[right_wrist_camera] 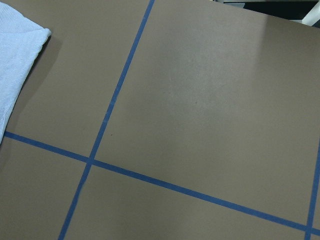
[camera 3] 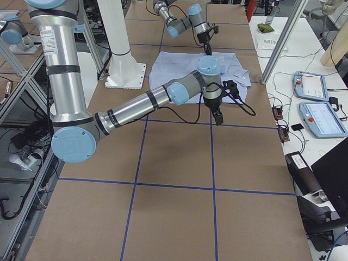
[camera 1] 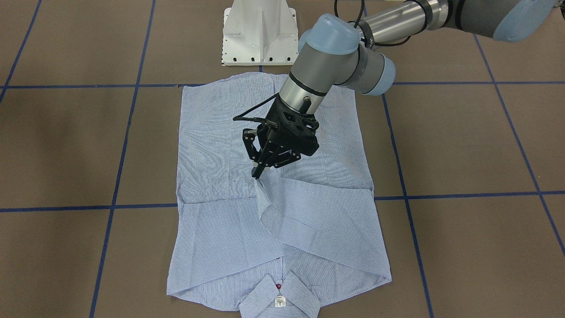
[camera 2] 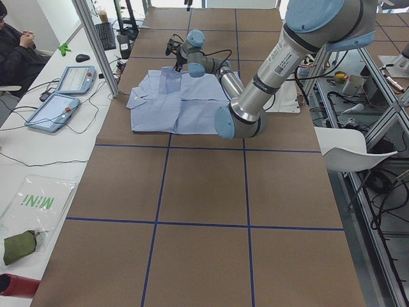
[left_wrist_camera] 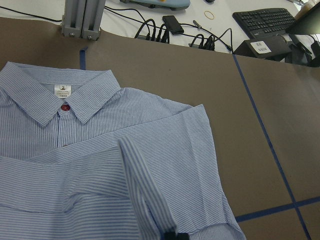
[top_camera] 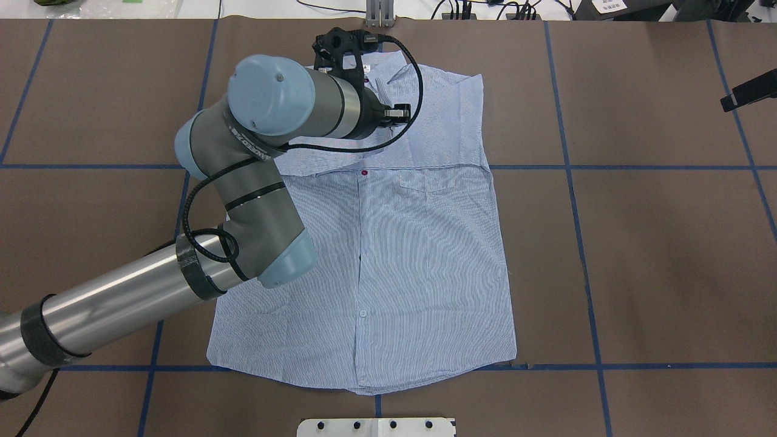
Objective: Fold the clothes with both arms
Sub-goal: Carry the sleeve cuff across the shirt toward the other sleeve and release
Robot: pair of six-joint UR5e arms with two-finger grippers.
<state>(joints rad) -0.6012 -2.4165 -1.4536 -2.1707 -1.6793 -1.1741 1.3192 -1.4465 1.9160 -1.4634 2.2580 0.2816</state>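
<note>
Pinching the shirt (camera 1: 212, 145) sleeve edge with left jaws.

A brown table (camera 1: 463, 141) is marked into squares by blue tape lines (camera 1: 441, 82), and a white pedestal base (camera 1: 259, 33) stands on it. Past one edge lie a black keyboard (left_wrist_camera: 262, 20) and a phone (left_wrist_camera: 172, 23), near an aluminium post (left_wrist_camera: 82, 17). A white bench (camera 2: 25, 160) holds two tablets (camera 2: 75, 79), a mouse (camera 2: 82, 57), a clear plastic bag (camera 2: 38, 204) and a green pouch (camera 2: 18, 246). A person (camera 2: 16, 51) sits beside it.
</note>
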